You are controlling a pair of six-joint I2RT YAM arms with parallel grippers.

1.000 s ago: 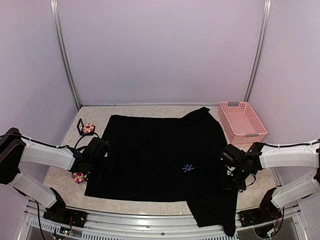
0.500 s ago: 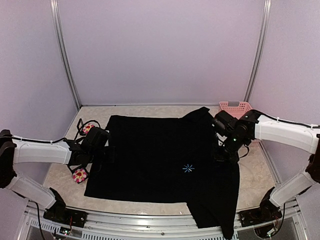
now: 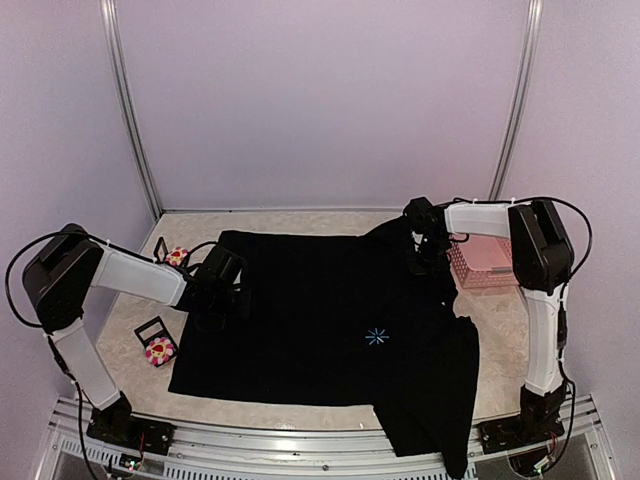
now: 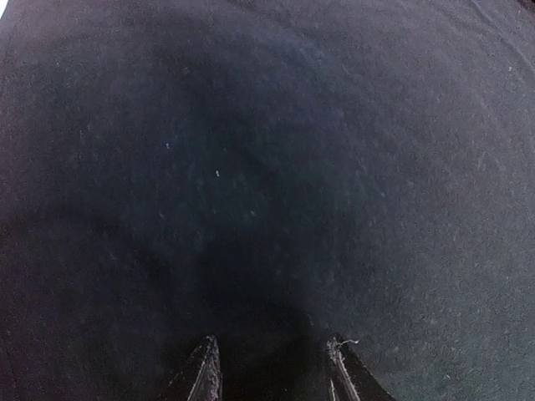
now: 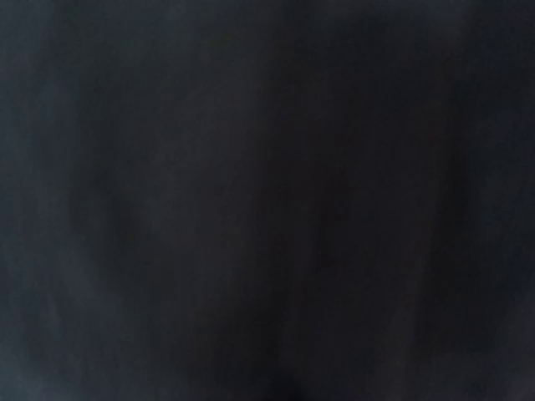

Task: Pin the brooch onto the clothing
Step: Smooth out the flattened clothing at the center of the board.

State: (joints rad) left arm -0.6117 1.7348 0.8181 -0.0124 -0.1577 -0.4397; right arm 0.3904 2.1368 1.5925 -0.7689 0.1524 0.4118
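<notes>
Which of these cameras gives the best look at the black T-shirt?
The top external view: it shows nearly the whole black T-shirt spread on the table, blue starburst mark included. The left wrist view shows only close-up fabric ahead of its fingers; the right wrist view is just dark blur.

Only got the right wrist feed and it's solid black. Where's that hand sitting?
Observer: The right hand is down on the far right corner of the black T-shirt, beside the pink basket.
Operator: Any brooch near it?
Observer: No. Both flower brooches lie on the table left of the shirt: the near brooch and the far brooch.
Operator: Left hand?
Observer: The left hand is low over the shirt's left side, fingers apart, with only flat cloth between them.
</notes>
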